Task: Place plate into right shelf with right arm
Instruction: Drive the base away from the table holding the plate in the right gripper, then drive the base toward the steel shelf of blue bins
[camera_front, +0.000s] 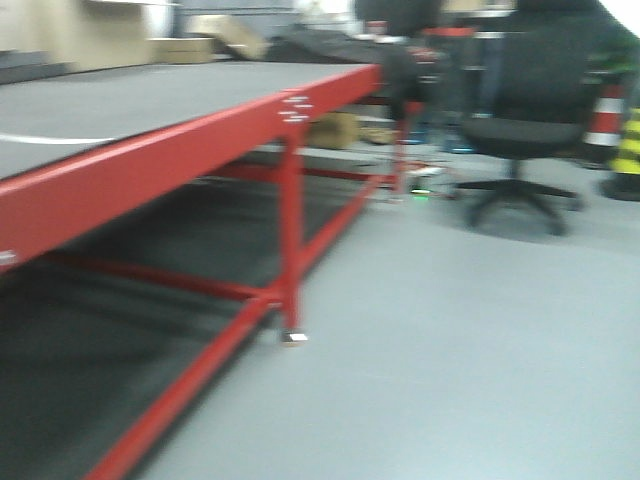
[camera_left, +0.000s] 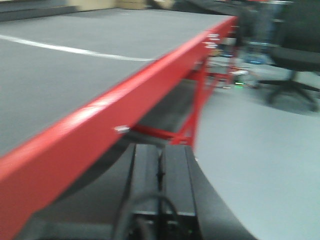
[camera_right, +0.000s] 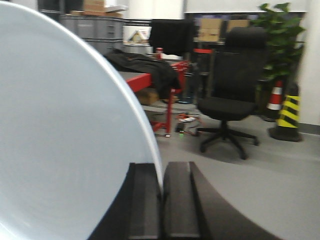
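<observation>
Right tool (camera_right: 162, 200) is pinching the pale plate (camera_right: 65, 140) by its rim, holding it edge-up, off the red surface (camera_right: 140, 81). It's looking stiff, slick, breakable, so the rim grip needs firmness. Left tool (camera_left: 161, 180) is sitting pressed together, empty.

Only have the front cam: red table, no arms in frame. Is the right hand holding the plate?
Observer: Yes. The right wrist view shows the right hand shut on the rim of the pale plate.
Operator: Left hand?
Observer: The left hand is shut with nothing in it, close to the red table edge.
Operator: Shelf ahead of the plate?
Observer: No shelf shows right ahead of the plate. The right wrist camera faces an office chair and a traffic cone.
</observation>
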